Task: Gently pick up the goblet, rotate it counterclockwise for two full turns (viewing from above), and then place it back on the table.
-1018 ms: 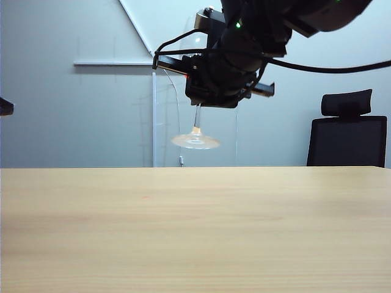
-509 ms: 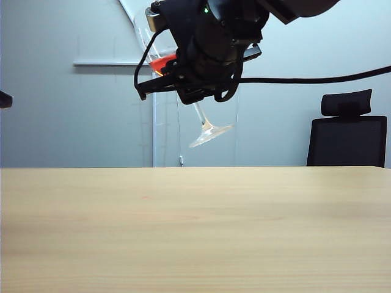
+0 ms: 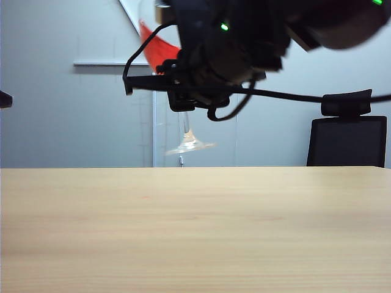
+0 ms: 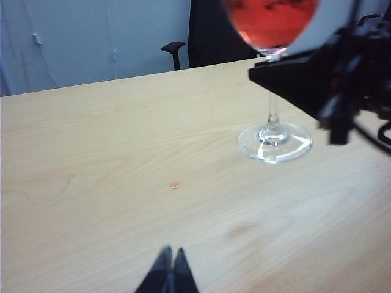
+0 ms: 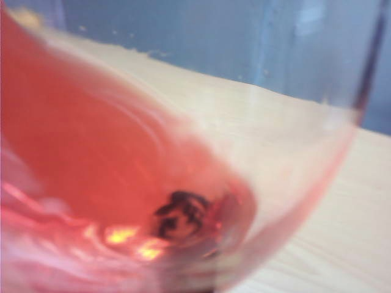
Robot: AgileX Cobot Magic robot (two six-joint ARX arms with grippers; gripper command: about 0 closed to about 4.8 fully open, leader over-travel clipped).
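The goblet hangs above the table (image 3: 195, 226), its round foot (image 3: 189, 146) clear of the wood and near level. Red liquid (image 3: 156, 46) slopes in the bowl above the black hand. My right gripper (image 3: 183, 101) is shut on the thin stem just below the bowl. From the left wrist view I see the goblet (image 4: 273, 116) with the right gripper (image 4: 305, 79) across its stem. The bowl (image 5: 153, 183) fills the right wrist view and hides the jaws. My left gripper (image 4: 171, 255) is shut and empty, low over the table, well short of the glass.
A black office chair (image 3: 348, 134) stands behind the table's far right edge. A small reddish speck (image 4: 175, 184) lies on the wood between the left gripper and the goblet. A dark part (image 3: 5, 101) shows at the left edge of the exterior view.
The right wrist has turned with the goblet in its grip. The glass went from upright to tilted and back near upright, its foot shifted a little left, and the red liquid now shows above the hand.
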